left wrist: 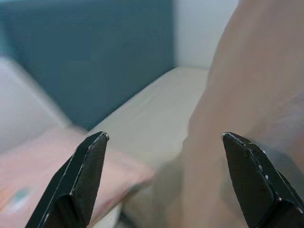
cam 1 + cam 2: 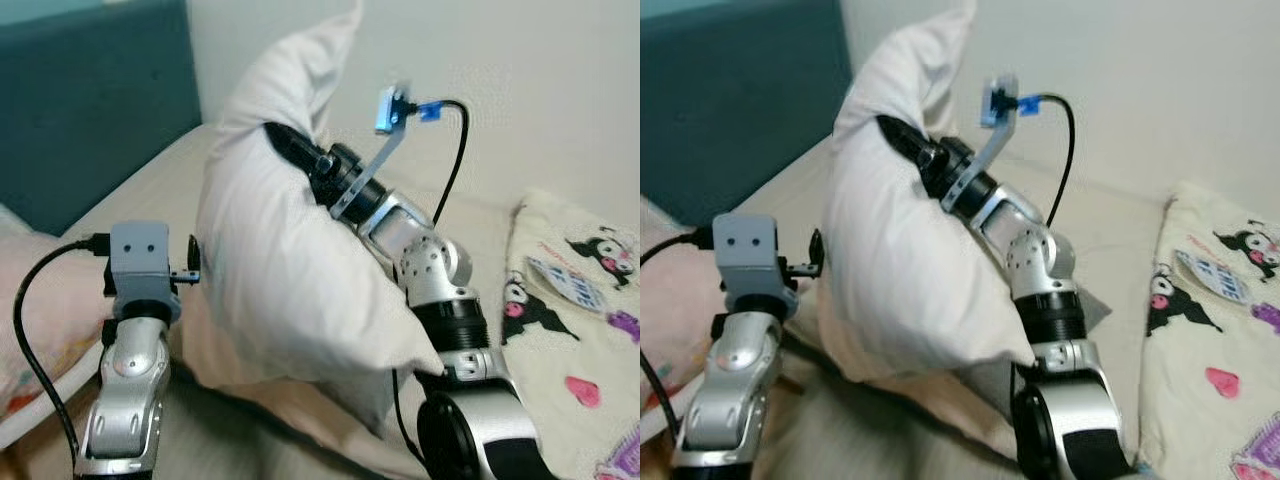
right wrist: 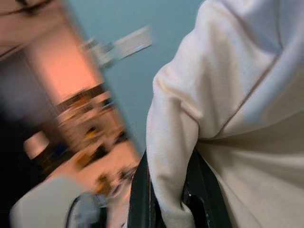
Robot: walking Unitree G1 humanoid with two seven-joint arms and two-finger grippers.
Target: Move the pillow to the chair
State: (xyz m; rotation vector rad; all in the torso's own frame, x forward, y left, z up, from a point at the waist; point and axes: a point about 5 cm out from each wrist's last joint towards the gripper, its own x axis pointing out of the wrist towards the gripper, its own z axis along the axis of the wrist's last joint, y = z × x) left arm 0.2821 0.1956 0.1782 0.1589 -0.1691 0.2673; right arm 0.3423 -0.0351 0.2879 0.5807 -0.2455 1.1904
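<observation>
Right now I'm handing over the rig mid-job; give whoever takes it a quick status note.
Right gripper: shut on the white pillow, holding it lifted above the bed.
Left gripper: open, beside the pillow, gripping nothing.
Done: pillow picked up.
Left: carry it to the chair and set it down.
Nearby: a pink pillow and a cartoon-print blanket lie on the bed.

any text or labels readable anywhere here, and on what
No text can be read.
The cartoon-print blanket carries character drawings and a small blue-and-white patch; any lettering there is too small and blurred.
The white pillow, pinched in the right gripper, is plain.
The left gripper bears no markings.
</observation>
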